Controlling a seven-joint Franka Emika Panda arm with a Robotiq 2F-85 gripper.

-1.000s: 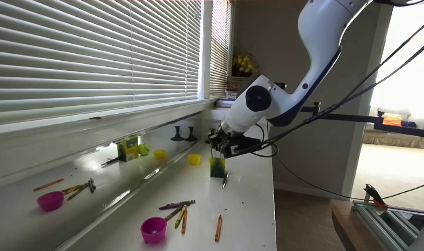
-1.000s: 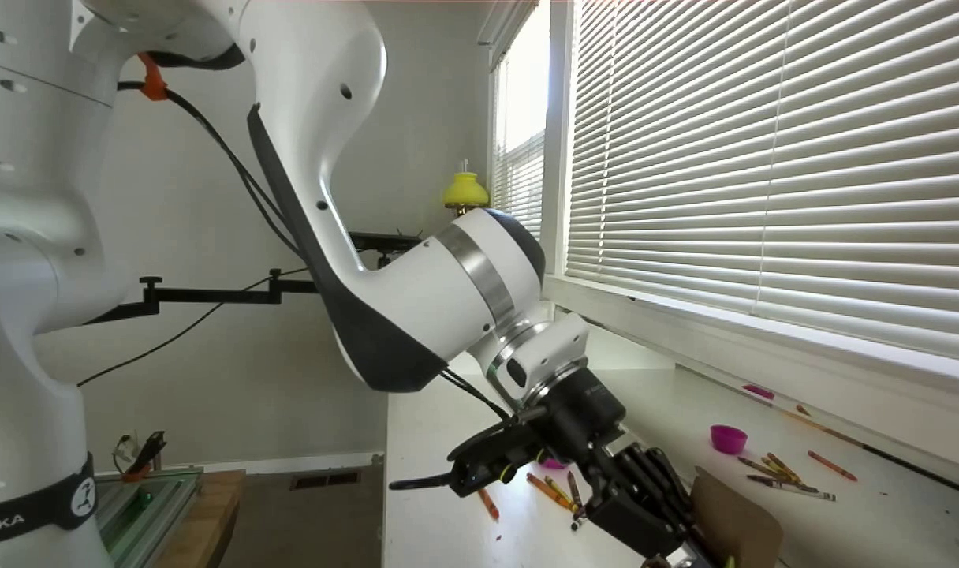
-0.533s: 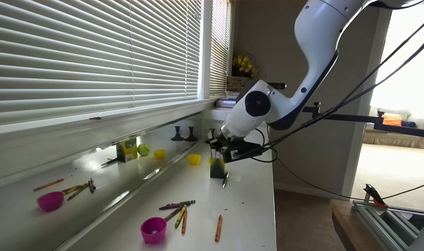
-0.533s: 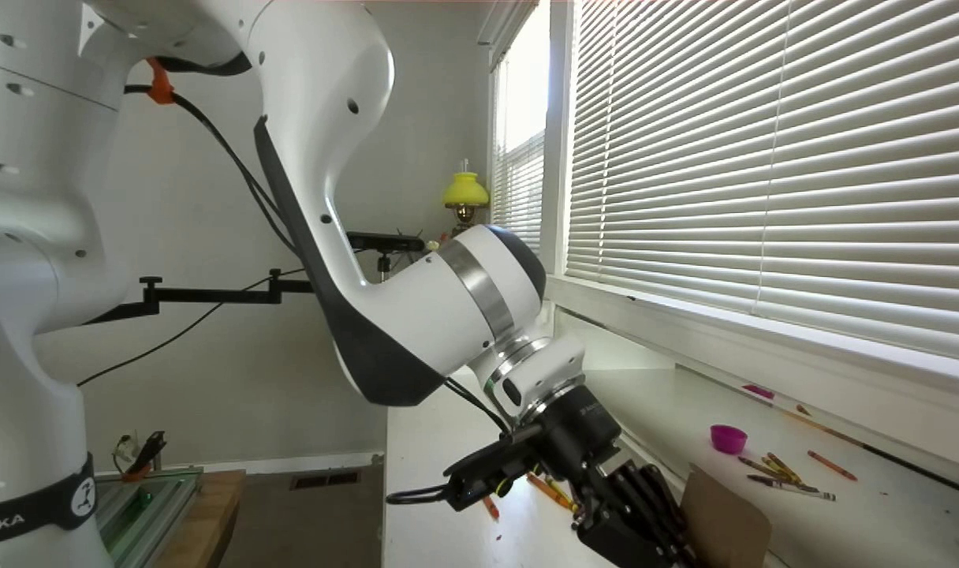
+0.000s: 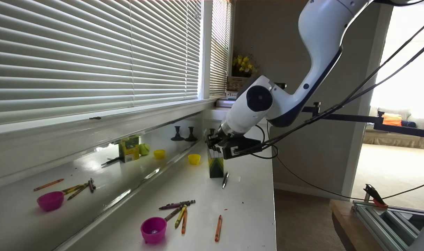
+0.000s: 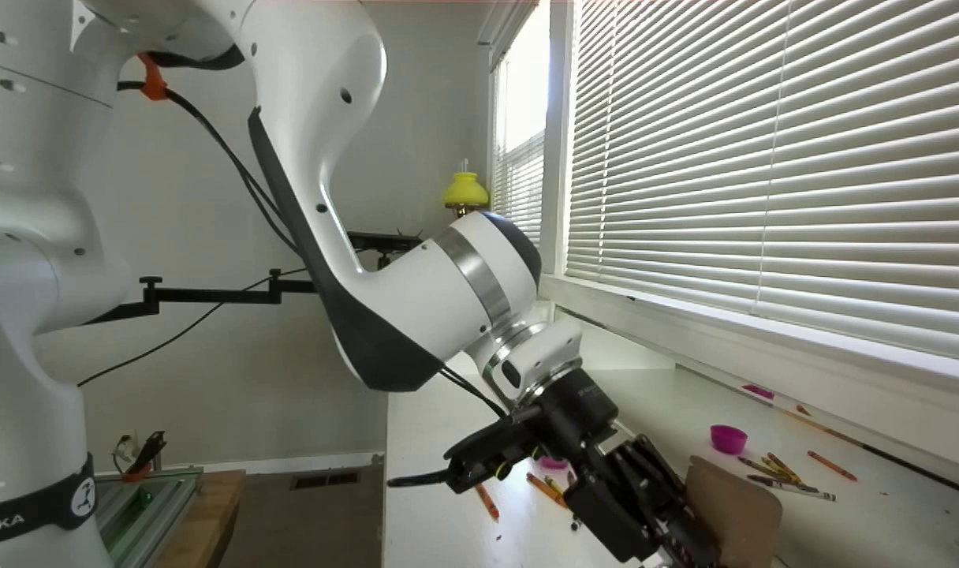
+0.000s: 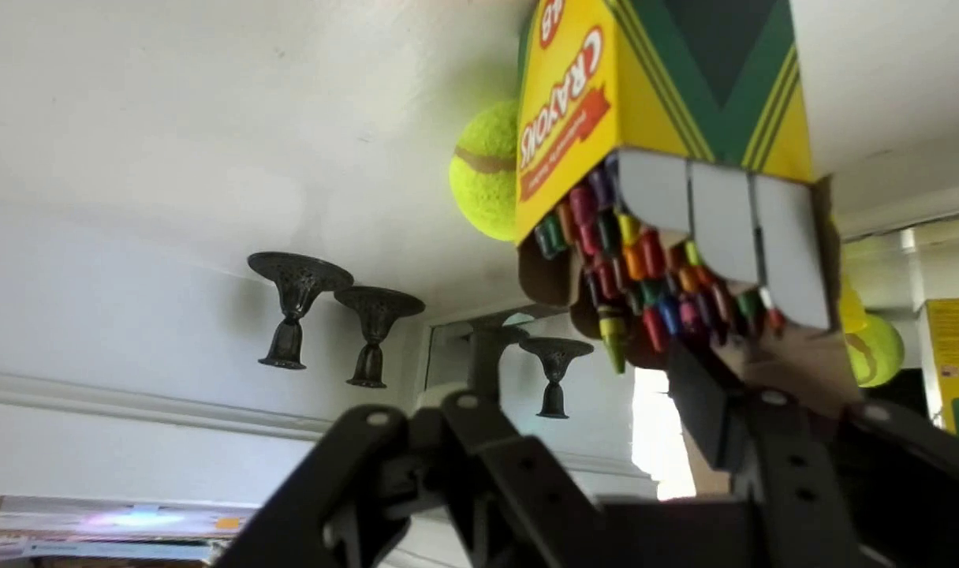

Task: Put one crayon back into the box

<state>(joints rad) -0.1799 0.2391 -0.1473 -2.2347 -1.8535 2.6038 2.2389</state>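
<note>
The open crayon box (image 7: 704, 87), green and yellow, is packed with several crayons, tips outward, in the wrist view. A yellow-green crayon (image 7: 613, 339) sticks out farther than the rest. My gripper (image 7: 590, 355) is at the box's mouth, its jaws spread, with that crayon's tip seen between them and nothing gripped. One of its fingers (image 7: 704, 386) overlaps the crayon tips and the lid side. In an exterior view the box (image 5: 216, 168) stands upright under the gripper (image 5: 214, 149). The brown inside of its lid (image 6: 736, 509) shows beside the fingers in an exterior view.
A silver pen (image 5: 225, 180) lies by the box. A tennis ball (image 7: 487, 170) and a yellow cup (image 5: 194, 159) are near it. Several loose crayons, such as an orange one (image 5: 218, 228), lie around a magenta cup (image 5: 153, 230). A mirrored panel (image 5: 93, 181) runs along the wall.
The gripper dipped lower over the box half a second ago, then came back up. Its fingers have since spread apart. In an exterior view the box has shifted slightly left.
</note>
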